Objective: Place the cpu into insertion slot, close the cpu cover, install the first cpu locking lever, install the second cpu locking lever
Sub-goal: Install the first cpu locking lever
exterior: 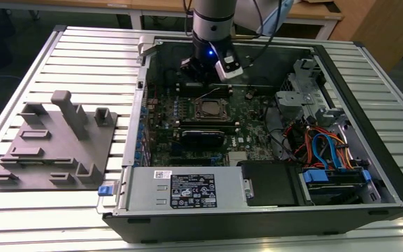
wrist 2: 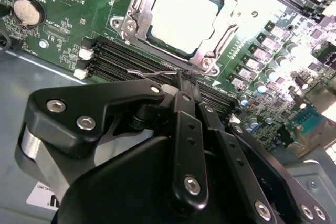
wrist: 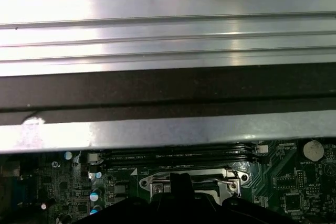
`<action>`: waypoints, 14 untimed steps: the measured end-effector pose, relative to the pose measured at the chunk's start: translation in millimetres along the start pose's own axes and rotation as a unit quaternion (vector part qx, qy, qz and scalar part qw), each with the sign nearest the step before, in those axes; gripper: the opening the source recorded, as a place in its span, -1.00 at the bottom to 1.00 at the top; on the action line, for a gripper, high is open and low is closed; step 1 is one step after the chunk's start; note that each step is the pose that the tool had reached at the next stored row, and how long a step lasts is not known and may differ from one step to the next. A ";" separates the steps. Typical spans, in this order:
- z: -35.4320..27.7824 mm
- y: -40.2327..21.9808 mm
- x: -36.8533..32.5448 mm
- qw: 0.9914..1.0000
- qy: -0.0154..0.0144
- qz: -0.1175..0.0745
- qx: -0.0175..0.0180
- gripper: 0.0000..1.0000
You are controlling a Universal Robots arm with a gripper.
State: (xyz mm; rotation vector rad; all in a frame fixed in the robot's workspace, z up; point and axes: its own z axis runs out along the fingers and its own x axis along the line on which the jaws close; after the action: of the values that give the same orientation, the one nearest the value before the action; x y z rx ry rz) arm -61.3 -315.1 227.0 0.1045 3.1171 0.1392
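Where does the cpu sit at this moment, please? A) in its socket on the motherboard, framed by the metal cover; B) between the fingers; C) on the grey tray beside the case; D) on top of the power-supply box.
A: the second wrist view shows the cpu lying flat on the motherboard, inside the window of the cpu cover.

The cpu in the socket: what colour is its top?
Pale silver-grey metal, bright under the light; the cpu shows best in the second wrist view.
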 end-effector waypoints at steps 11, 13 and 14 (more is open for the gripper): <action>3.8 0.6 -6.5 1.000 0.000 0.000 0.000 -0.79; 4.2 1.0 -7.0 1.000 0.000 0.000 0.000 -0.79; 4.4 1.3 -7.3 1.000 0.000 0.000 0.000 -0.79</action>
State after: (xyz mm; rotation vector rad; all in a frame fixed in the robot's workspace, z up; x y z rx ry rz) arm -53.8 -313.9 222.8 0.1045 3.1178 0.1392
